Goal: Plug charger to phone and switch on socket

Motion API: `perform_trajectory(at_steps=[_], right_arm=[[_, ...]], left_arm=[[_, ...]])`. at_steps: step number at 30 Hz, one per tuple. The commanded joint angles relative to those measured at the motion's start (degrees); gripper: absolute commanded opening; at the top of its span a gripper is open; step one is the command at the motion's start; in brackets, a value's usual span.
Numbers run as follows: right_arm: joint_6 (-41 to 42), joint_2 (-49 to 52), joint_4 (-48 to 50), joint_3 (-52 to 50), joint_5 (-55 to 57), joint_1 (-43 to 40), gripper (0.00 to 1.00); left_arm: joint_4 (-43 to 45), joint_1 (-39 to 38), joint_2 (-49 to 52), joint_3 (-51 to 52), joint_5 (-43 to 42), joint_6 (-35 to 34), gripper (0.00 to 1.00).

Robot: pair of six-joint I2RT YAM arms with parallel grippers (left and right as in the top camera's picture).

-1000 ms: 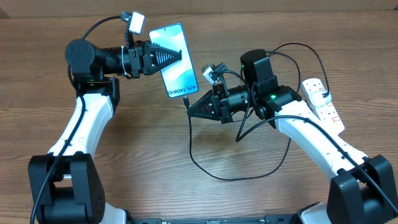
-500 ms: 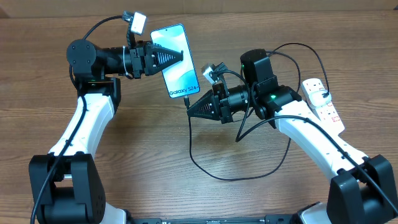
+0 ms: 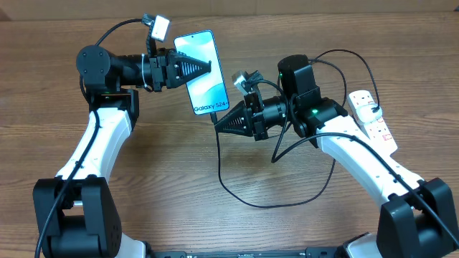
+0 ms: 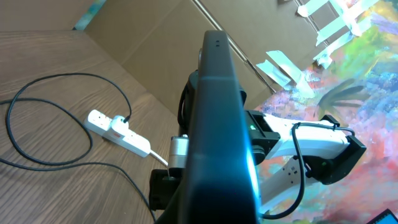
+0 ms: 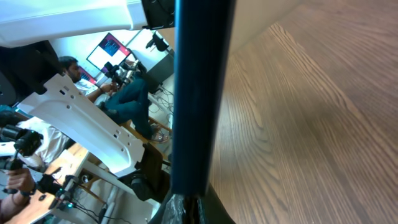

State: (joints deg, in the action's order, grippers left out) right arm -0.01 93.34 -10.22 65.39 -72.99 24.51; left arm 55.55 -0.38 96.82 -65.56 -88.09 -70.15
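Note:
My left gripper (image 3: 209, 66) is shut on the phone (image 3: 202, 72), holding it above the table with the lit screen facing up. In the left wrist view the phone (image 4: 217, 124) shows edge-on and hides the fingers. My right gripper (image 3: 217, 122) is shut on the charger's small black plug (image 5: 191, 205), which meets the phone's bottom edge (image 5: 189, 183); whether it sits in the port I cannot tell. The black cable (image 3: 219, 165) hangs down to the table in a loop. The white socket (image 3: 376, 118) lies at the far right, away from both grippers.
A black cable loops over the wood near the socket (image 4: 118, 130) in the left wrist view. A cardboard wall (image 4: 155, 50) stands behind the table. My right arm's white link (image 3: 358, 154) reaches over the table's right side.
My right gripper has barely moved, holding the plug at the phone's bottom edge. The left gripper and phone have stayed put.

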Motion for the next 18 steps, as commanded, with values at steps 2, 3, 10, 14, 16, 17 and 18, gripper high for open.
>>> perform_trajectory(at_steps=[2, 3, 10, 14, 16, 17, 18], right_arm=[[-0.46, 0.07, 2.08, 1.44, 1.53, 0.11, 0.04], [-0.44, 0.07, 1.95, 1.44, 2.1, 0.11, 0.04], [-0.46, 0.04, -3.39, 1.44, 7.19, 0.11, 0.4], [-0.48, -0.98, -6.32, 1.64, 8.68, 0.11, 0.61], [-0.5, -2.49, -8.63, 2.12, 11.28, 0.11, 0.69], [-0.52, -3.48, -9.99, 2.36, 13.84, 0.11, 0.71], [-1.14, -6.03, -13.09, 2.64, 22.4, 0.11, 0.76]], left_arm=[[0.44, -0.57, -0.07, -0.59, -1.73, 0.92, 0.04], [0.44, -0.57, -0.07, -0.59, -1.57, 0.92, 0.04], [0.37, -0.26, -0.07, -0.59, 0.7, 2.58, 0.04], [-2.32, 0.15, -0.07, -0.59, 3.13, 8.79, 0.04], [-6.75, 0.15, -0.07, -0.59, 5.01, 12.85, 0.04], [-10.19, 0.15, -0.07, -0.59, 6.32, 15.45, 0.04], [-17.55, 0.15, -0.07, -0.59, 9.46, 20.09, 0.04]])
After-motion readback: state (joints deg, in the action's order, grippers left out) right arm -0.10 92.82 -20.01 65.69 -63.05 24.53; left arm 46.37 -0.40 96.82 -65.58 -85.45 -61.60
